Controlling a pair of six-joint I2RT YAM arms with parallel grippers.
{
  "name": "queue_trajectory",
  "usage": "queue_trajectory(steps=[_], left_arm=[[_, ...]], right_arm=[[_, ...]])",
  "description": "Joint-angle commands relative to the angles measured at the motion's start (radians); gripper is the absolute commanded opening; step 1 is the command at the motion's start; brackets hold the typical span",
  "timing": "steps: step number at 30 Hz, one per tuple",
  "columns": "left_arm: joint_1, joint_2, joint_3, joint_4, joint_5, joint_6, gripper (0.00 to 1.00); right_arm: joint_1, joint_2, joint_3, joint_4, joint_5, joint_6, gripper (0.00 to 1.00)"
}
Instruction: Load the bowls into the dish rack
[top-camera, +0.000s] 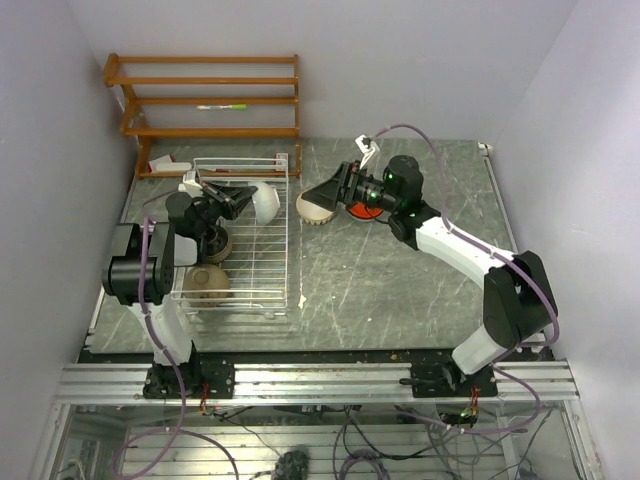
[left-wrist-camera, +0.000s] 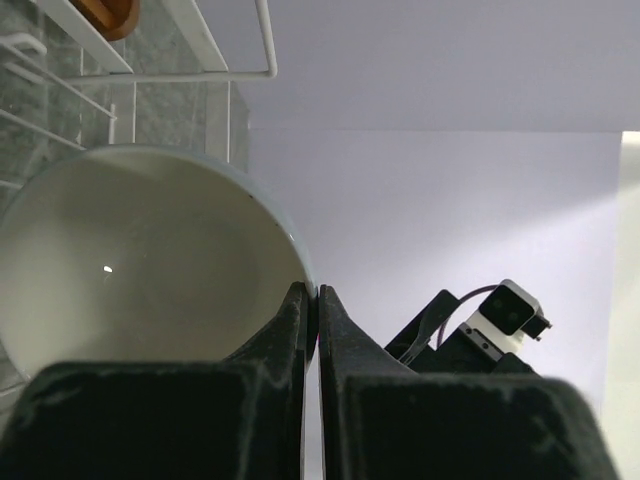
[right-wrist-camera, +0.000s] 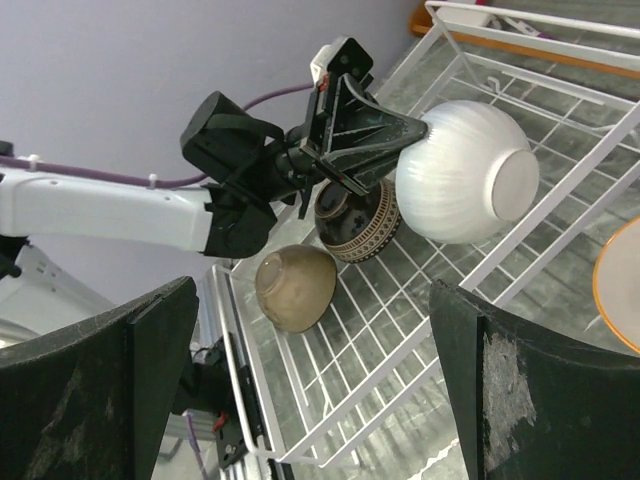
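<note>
1. From the top camera, the left claw (top-camera: 238, 203) is clamped on the rim of a white bowl (top-camera: 266, 203). It holds the bowl tipped on its side over the far right part of the wire rack (top-camera: 285, 270).
2. Two more bowls sit in the rack: a dark patterned bowl (top-camera: 216, 244) beside the left arm and a tan bowl (top-camera: 206, 283) nearer the arm bases.
3. The right claw (top-camera: 318, 192) stands wide apart, gripping nothing, high above a pale bowl (top-camera: 315, 212) on the table (top-camera: 400, 290), right of the rack. An orange bowl (top-camera: 362, 211) lies under that arm. A wooden shelf (top-camera: 210, 100) stands at the far wall.
4. In the left wrist camera, the two fingers are pressed together on the white bowl's thin rim, with its hollow inside facing the lens and rack wires behind it.
5. In the right wrist camera, the arm's own fingers are spread to both edges of the picture. Beyond them the left claw holds the white bowl by its rim, foot outward, above the grid. Whether it touches the wires cannot be told.
</note>
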Motion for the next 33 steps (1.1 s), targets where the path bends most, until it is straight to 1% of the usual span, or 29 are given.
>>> queue_trajectory(steps=[1,4,6,8,9,10,12,13,14,17,20,23,28,33], left_arm=[[0.004,-0.044,0.056,-0.132,0.030,0.127,0.07],[0.004,-0.089,0.077,-0.300,0.016,0.239,0.07],[0.005,-0.116,0.088,-0.383,0.005,0.290,0.07],[0.005,-0.132,0.092,-0.434,0.002,0.314,0.07],[0.005,-0.134,0.087,-0.433,0.002,0.312,0.07],[0.006,-0.131,0.080,-0.419,0.004,0.303,0.07],[0.009,-0.115,0.057,-0.339,0.016,0.257,0.07],[0.011,-0.103,0.044,-0.288,0.022,0.226,0.07],[0.012,-0.087,0.028,-0.200,0.028,0.183,0.07],[0.015,-0.028,-0.002,-0.013,0.044,0.060,0.07],[0.015,0.022,-0.013,0.100,0.051,-0.016,0.07],[0.016,0.029,-0.014,0.115,0.054,-0.025,0.07],[0.017,0.018,-0.014,0.102,0.062,-0.019,0.07],[0.018,0.023,-0.016,0.117,0.064,-0.029,0.07]], right_arm=[[-0.003,0.026,0.069,-0.064,0.021,-0.072,1.00],[-0.002,0.069,0.118,-0.104,0.014,-0.103,1.00],[0.004,0.108,0.164,-0.148,0.006,-0.136,1.00],[0.020,0.151,0.219,-0.201,0.007,-0.168,1.00],[0.029,0.175,0.244,-0.225,0.006,-0.185,1.00],[0.038,0.196,0.267,-0.247,0.007,-0.199,1.00],[0.059,0.240,0.311,-0.290,0.002,-0.237,1.00],[0.072,0.258,0.332,-0.313,0.001,-0.255,1.00],[0.086,0.275,0.355,-0.340,0.011,-0.276,1.00],[0.134,0.301,0.395,-0.413,0.096,-0.327,1.00],[0.173,0.312,0.410,-0.434,0.169,-0.332,1.00],[0.199,0.344,0.459,-0.479,0.256,-0.350,1.00],[0.232,0.445,0.605,-0.622,0.400,-0.414,1.00],[0.262,0.521,0.701,-0.697,0.557,-0.455,1.00]])
